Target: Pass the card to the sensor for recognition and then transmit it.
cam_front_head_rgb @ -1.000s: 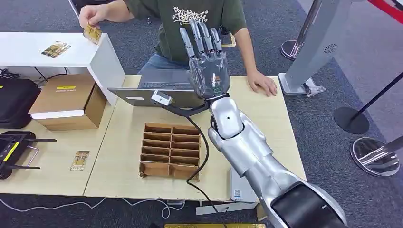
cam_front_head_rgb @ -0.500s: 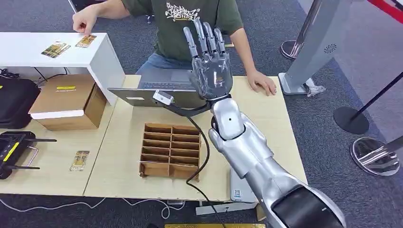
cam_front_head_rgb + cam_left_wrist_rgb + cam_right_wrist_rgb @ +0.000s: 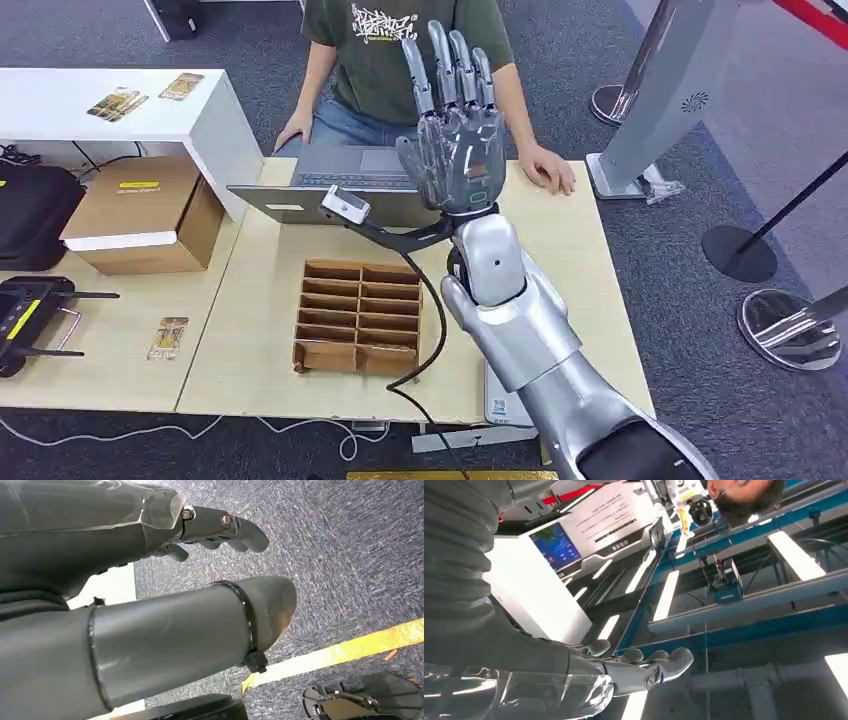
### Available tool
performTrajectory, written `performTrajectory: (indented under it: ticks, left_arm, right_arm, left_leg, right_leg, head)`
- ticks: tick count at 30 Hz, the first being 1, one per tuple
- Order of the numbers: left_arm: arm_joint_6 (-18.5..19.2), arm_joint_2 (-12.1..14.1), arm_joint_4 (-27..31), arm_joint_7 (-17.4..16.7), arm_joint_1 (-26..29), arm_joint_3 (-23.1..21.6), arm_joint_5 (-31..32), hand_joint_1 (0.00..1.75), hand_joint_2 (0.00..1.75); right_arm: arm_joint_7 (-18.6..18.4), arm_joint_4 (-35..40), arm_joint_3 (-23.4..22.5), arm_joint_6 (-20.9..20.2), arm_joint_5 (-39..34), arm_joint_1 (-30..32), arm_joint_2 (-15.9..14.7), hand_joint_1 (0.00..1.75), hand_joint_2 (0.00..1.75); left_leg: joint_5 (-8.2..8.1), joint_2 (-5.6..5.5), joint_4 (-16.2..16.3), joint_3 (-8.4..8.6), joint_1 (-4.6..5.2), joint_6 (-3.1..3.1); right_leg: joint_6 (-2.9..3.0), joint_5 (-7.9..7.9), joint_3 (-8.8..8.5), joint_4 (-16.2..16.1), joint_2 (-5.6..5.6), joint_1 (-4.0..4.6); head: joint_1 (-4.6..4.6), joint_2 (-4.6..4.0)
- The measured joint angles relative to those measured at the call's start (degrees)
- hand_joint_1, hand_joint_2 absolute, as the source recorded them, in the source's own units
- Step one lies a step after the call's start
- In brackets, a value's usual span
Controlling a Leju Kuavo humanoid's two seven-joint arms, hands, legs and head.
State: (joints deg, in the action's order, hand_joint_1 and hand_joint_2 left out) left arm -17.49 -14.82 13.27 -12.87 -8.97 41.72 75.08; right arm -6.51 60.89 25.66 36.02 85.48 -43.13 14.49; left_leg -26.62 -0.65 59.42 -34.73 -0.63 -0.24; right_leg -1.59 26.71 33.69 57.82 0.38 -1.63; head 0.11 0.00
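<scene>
Pale wood bench (image 3: 260,330), brown divided box (image 3: 358,317), grey laptop (image 3: 345,182), white shelf (image 3: 215,125) far left carrying gold cards (image 3: 116,102); person's shirt (image 3: 385,60) is olive with white print.

The right hand (image 3: 458,140) is glossy, translucent grey plastic on a smooth silver metal arm (image 3: 520,320). Below its fingers (image 3: 447,60) lie a matt pale wood table (image 3: 260,330) and a rough brown cardboard divider tray (image 3: 358,316). The carpet (image 3: 350,555) is coarse grey cloth.

Right hand (image 3: 457,150) raised, fingers spread, apparently empty, above laptop (image 3: 340,185), cards (image 3: 118,101) on white shelf (image 3: 60,105)
</scene>
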Motion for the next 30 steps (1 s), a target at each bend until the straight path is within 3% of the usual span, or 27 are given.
performTrajectory:
  ticks: [5, 12, 30]
  left_arm:
    - [-0.55, 0.26, 0.00, 0.15, 0.33, -0.20, -0.68, 0.00, 0.00]
    - [-1.60, 1.20, 0.00, 3.37, 2.60, -0.81, -1.01, 0.00, 0.00]
    - [-3.37, 2.05, -0.04, 4.85, 5.13, 0.02, -5.66, 0.00, 0.00]
  right_arm:
    - [0.00, 5.04, 0.00, -2.34, -0.11, 2.50, -0.55, 0.00, 1.75]
    - [-0.72, 12.97, -0.02, -4.00, -0.02, 8.46, -2.06, 0.00, 1.75]
    - [-3.47, 26.95, -2.51, 0.37, 0.13, 26.27, -7.67, 0.00, 1.75]
  left_leg:
    - [0.00, 0.00, 0.00, 0.00, 0.00, 0.00]
    - [-0.02, 0.00, 0.00, 0.00, 0.00, -0.01]
    - [-0.07, 0.00, -0.01, -0.02, 0.00, 0.04]
  right_leg:
    - [0.00, 0.00, 0.00, -0.01, 0.01, 0.00]
    - [0.00, 0.03, 0.02, -0.02, 0.01, 0.00]
    - [0.01, 0.06, 0.02, -0.05, -0.02, 0.00]
  head:
    - [-0.02, 0.00]
    - [0.00, 0.00]
    - [0.00, 0.00]
